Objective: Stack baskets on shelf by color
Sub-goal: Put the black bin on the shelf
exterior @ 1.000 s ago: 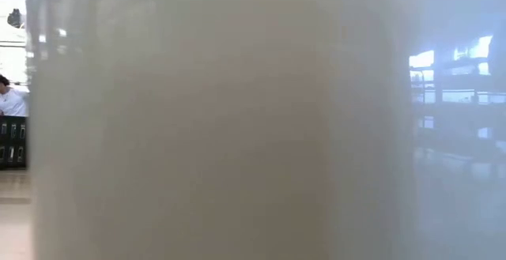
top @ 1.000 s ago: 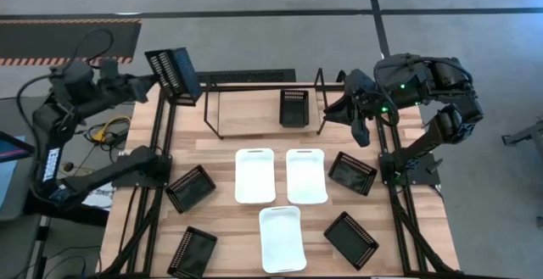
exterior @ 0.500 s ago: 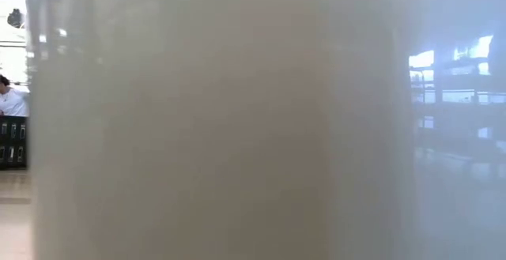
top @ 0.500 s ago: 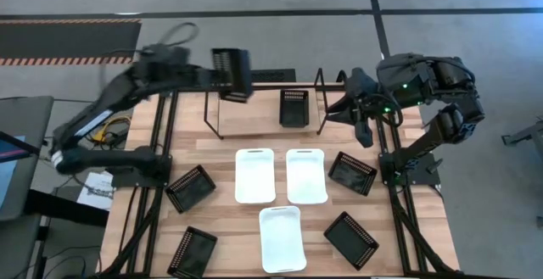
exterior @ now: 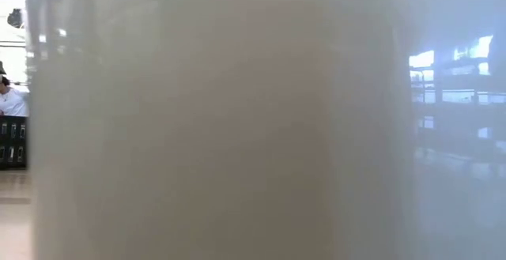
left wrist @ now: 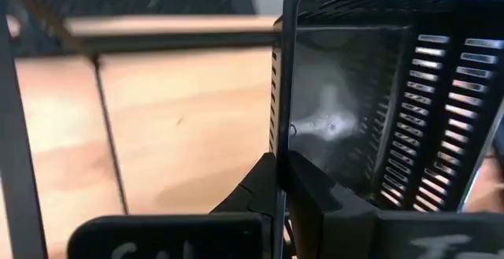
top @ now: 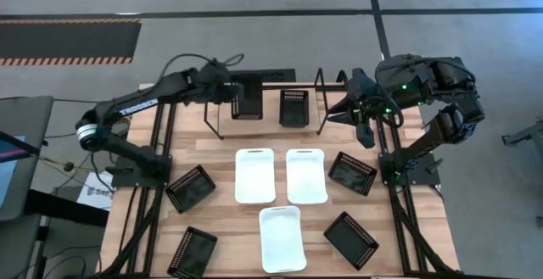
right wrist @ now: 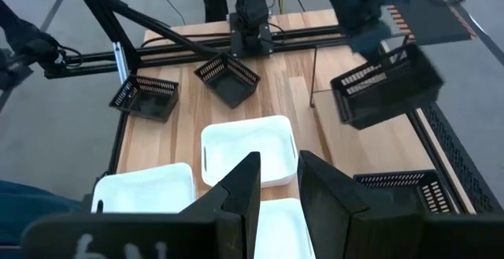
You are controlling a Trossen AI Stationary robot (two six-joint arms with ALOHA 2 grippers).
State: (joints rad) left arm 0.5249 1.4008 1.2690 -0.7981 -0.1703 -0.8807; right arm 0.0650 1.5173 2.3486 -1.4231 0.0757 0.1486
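High view: left fingers point(top: 231, 94) clamp a black basket point(top: 247, 99) over the shelf point(top: 222, 125), seemingly just left of the shelved basket point(top: 293, 108); right fingers point(top: 361, 126) half-spread, empty, beside the shelf

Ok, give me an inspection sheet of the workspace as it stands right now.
Surface: wood table.
Job's things: one black basket on the shelf; four black baskets and three white baskets lie loose.
Clutter: nothing seen.
Grippers: left gripper shut on a black mesh basket over the shelf; right gripper open, empty, beside the shelf.
Cables: loops on the left arm, wires left of the table.
Surroundings: grey floor; low view blocked by a white basket.
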